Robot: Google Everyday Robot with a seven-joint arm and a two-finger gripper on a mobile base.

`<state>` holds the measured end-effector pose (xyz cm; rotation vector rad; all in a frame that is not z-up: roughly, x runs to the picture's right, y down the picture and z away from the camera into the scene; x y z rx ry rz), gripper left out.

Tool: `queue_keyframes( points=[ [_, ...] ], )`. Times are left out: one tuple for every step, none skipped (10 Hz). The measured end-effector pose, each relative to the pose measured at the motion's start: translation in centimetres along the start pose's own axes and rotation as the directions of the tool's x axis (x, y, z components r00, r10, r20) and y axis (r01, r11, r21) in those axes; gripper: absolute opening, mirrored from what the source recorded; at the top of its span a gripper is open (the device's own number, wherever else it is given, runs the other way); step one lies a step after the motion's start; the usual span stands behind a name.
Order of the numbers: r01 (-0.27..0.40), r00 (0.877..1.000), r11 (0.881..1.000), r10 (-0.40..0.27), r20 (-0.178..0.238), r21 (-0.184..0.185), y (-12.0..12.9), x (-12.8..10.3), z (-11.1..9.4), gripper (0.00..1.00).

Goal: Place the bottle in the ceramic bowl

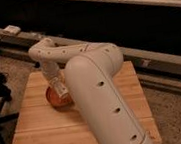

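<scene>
Camera view, looking down from behind the robot's shoulder: the big white arm [100, 100] fills the middle of the shot, its bulky upper segment rising from the bottom edge and bending back toward the far side of the desk [37, 132]. And there's the forearm, folding down from the elbow at the upper left and dropping straight over the ceramic bowl [55, 97]! The bowl sits on the left-centre of the wooden desk, its orange inside showing and a darker rim facing us, with its right half hidden behind the arm.

Right at the end of the wrist, the gripper [61, 89] hangs over the bowl's right side, low and close to the rim. A pale piece with a dark mark shows there, just where the gripper meets the bowl. Is that the bottle or part of the gripper itself? I cannot tell from here, so I can't place the bottle beyond saying it would be at that spot. The fingers are tucked in against the arm, and I cannot tell whether they are spread or pinched.

Behind the desk a long dark rail [148, 61] runs across the frame, with a small pale box [11, 30] resting on its far left end.
</scene>
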<state>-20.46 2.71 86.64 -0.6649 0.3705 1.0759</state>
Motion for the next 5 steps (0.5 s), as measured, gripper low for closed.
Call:
queue_keyframes(
  points=[
    [0.002,1.000,1.000,-0.002,0.000,0.000,0.12,-0.02,-0.01,0.65],
    [0.002,1.000,1.000,-0.002,0.000,0.000,0.17,-0.03,0.00,0.65],
    [0.002,1.000,1.000,-0.002,0.000,0.000,0.17,-0.03,0.00,0.65],
    [0.002,1.000,1.000,-0.002,0.000,0.000,0.12,-0.02,-0.01,0.65],
    [0.001,1.000,1.000,-0.001,0.000,0.000,0.08,-0.01,0.00,0.65]
  ],
)
